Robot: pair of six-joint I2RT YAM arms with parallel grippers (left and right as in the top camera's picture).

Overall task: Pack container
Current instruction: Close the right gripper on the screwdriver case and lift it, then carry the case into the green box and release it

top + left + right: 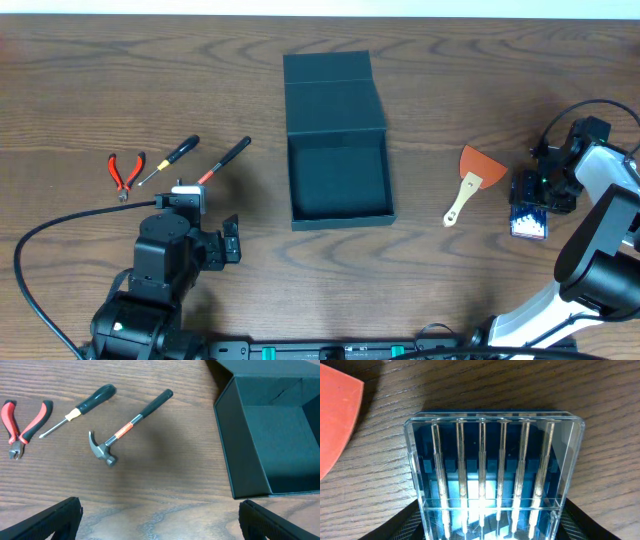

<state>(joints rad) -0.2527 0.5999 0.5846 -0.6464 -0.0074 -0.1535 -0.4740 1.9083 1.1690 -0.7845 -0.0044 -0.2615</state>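
Observation:
The dark teal container (pixel 340 178) lies open at the table's middle, its flap lid (pixel 330 95) folded back; it also shows in the left wrist view (pixel 280 435), and I see nothing inside. My right gripper (pixel 532 198) (pixel 492 527) is shut on the sides of a clear blue case of small screwdrivers (pixel 527 220) (pixel 495 460), which lies at the far right. My left gripper (pixel 205 228) (pixel 160 525) is open and empty, near the table's front, below the hand tools.
Left of the container lie a hammer (pixel 222 160) (pixel 132 425), a black-handled screwdriver (pixel 170 160) (pixel 80 409) and red pliers (pixel 125 170) (pixel 22 422). An orange scraper (pixel 472 178) (pixel 335 415) lies between the container and the case.

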